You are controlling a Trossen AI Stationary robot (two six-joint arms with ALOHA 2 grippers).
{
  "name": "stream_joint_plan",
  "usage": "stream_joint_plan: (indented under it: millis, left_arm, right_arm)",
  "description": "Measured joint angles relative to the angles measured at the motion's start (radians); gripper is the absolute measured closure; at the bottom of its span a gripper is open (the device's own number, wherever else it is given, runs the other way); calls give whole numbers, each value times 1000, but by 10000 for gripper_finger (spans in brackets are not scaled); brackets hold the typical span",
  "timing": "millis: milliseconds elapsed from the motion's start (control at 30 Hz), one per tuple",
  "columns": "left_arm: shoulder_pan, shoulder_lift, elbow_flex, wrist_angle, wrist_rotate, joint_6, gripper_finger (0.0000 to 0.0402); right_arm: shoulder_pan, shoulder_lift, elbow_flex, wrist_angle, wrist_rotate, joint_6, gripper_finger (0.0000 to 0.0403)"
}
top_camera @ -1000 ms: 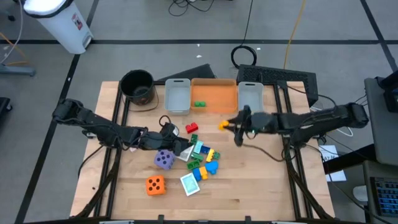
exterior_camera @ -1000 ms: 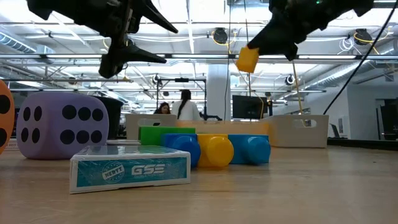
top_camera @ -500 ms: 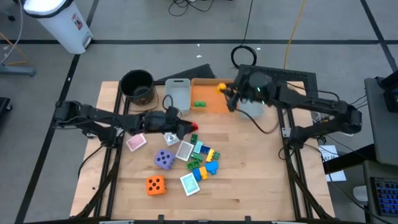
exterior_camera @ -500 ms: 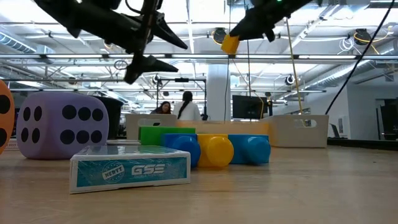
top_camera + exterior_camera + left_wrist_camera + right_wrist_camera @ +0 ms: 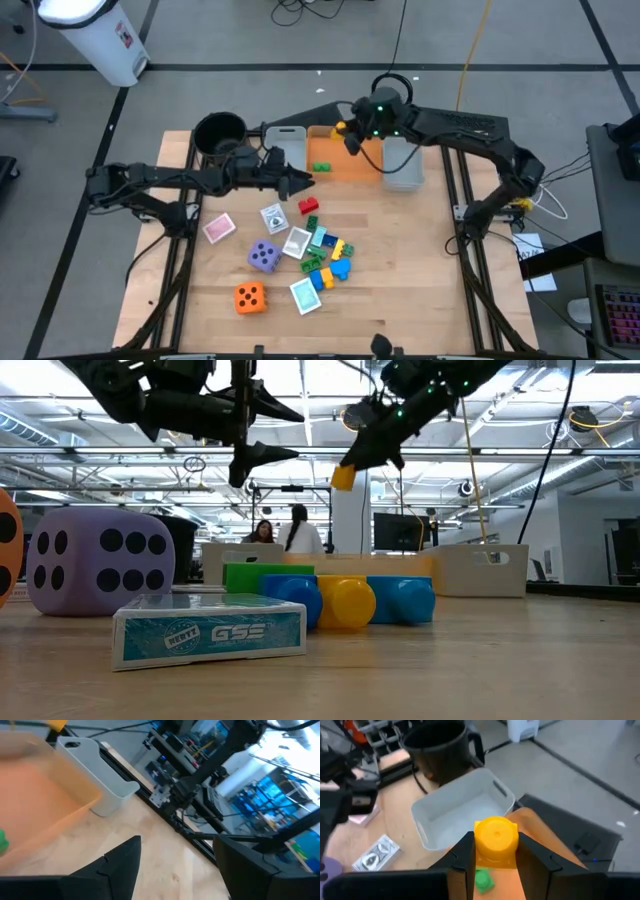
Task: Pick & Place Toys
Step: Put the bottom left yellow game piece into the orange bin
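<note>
Wooden slats make up the surface [image 5: 400,290], seen from above with grey floor around it. At its left rear stands a round black pot [image 5: 220,138]. The left gripper [image 5: 298,180] hangs in the air near the front of a grey bin [image 5: 285,152], its fingers spread and holding nothing. Below it lie a pink card [image 5: 218,229], a white card [image 5: 274,217], a purple die [image 5: 264,257], an orange die [image 5: 249,297] and a cluster of coloured bricks [image 5: 328,260]. An orange bin [image 5: 352,157] holds one green brick [image 5: 321,167]. The right gripper [image 5: 349,135] hovers over that bin's rear edge, fingers pinching a yellow brick [image 5: 495,838]. A second grey bin [image 5: 402,160] sits farthest right.
</note>
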Motion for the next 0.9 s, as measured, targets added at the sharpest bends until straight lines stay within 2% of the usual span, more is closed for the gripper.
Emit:
stream_joint_plan:
  millis: [167,300,567,767,900]
  left_arm:
    - [37,0,0,1,105,-27,147]
    - [52,0,0,1,145,-27,147]
    - [87,0,0,2,139,-12,147]
    - [120,0,0,2,112,-19,147]
    - [144,0,0,2,108,-19,147]
  right_arm:
    - [12,48,0,11,5,-11,309]
    - [10,79,2,15,33,-32,309]
    - [-16,141,2,6,39,-119,309]
    - [-88,160,1,-42,141,-130,309]
    - [-119,162,-18,-83,136,-180,309]
